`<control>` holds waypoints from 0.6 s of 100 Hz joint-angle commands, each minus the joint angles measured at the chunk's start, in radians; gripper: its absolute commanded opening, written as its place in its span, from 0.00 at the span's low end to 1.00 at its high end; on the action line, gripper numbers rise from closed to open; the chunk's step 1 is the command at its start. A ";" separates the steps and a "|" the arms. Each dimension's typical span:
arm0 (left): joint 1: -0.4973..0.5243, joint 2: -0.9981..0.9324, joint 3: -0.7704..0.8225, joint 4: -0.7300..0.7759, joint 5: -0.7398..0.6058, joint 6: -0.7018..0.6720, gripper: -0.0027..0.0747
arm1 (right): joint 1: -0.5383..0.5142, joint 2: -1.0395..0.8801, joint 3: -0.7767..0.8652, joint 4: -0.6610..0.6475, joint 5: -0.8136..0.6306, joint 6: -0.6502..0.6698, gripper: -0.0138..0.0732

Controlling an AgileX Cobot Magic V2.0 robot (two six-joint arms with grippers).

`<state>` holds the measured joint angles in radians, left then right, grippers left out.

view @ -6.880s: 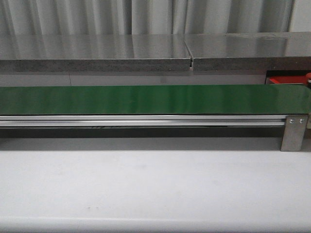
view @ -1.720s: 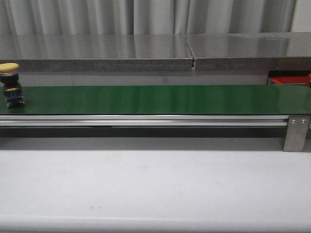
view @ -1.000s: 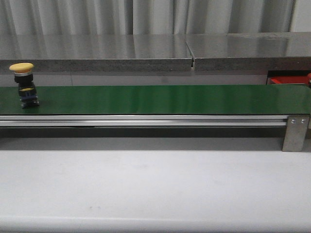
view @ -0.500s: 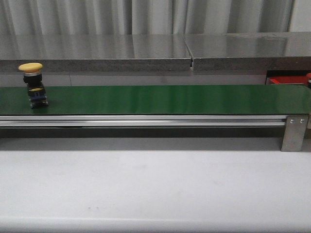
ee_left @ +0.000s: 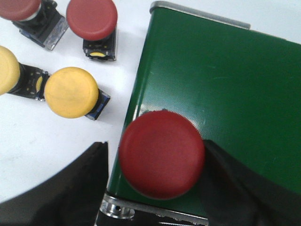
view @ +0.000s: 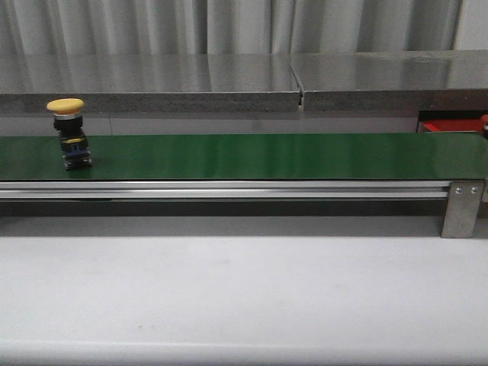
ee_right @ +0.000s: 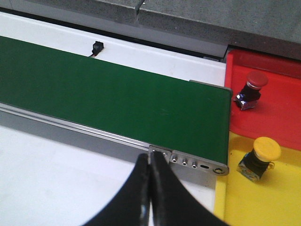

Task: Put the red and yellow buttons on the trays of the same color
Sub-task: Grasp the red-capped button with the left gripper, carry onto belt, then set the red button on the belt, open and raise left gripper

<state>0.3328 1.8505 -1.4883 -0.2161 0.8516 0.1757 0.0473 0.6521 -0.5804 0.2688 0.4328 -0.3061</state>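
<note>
— Largest first?

— White table (view: 244, 290), then the green conveyor belt (view: 267, 156) stretching across it from left to right, with a metal rail along the near edge.

— And the trays?

— Red tray (ee_right: 277, 99) and yellow tray (ee_right: 273, 207), side by side just past the belt's right end, meeting along one edge. On the red tray, a sorted red button (ee_right: 251, 87); on the yellow tray, a sorted yellow button (ee_right: 261, 157).

— Anything riding the belt?

— Yellow button (view: 67, 133), upright on its dark base, toward the left end in the front view.

— Left side?

— Left fingers (ee_left: 66, 188) apart, one on each side of a red button (ee_left: 161, 153) at the corner of the belt's end. Cap hiding any contact, so cannot tell whether gripped or only flanked. Beside that belt end, on the table: spare red buttons (ee_left: 91, 19) and spare yellow buttons (ee_left: 70, 92), two of each colour.

— Right side?

— Right fingers (ee_right: 136, 197) pressed together, holding nothing, above the rail near the belt's right end, apart from both trays
</note>
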 commanded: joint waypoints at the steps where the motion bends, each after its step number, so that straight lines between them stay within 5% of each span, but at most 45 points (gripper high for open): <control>1: -0.008 -0.050 -0.027 -0.016 -0.023 -0.002 0.68 | 0.001 -0.004 -0.026 0.008 -0.075 -0.008 0.02; 19: -0.008 -0.054 -0.027 -0.020 -0.025 -0.002 0.80 | 0.001 -0.004 -0.026 0.008 -0.075 -0.008 0.02; 60: -0.038 -0.213 -0.019 -0.095 -0.017 0.069 0.73 | 0.001 -0.004 -0.026 0.008 -0.075 -0.008 0.02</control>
<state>0.3125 1.7281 -1.4883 -0.2805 0.8550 0.2313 0.0473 0.6521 -0.5804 0.2688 0.4328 -0.3061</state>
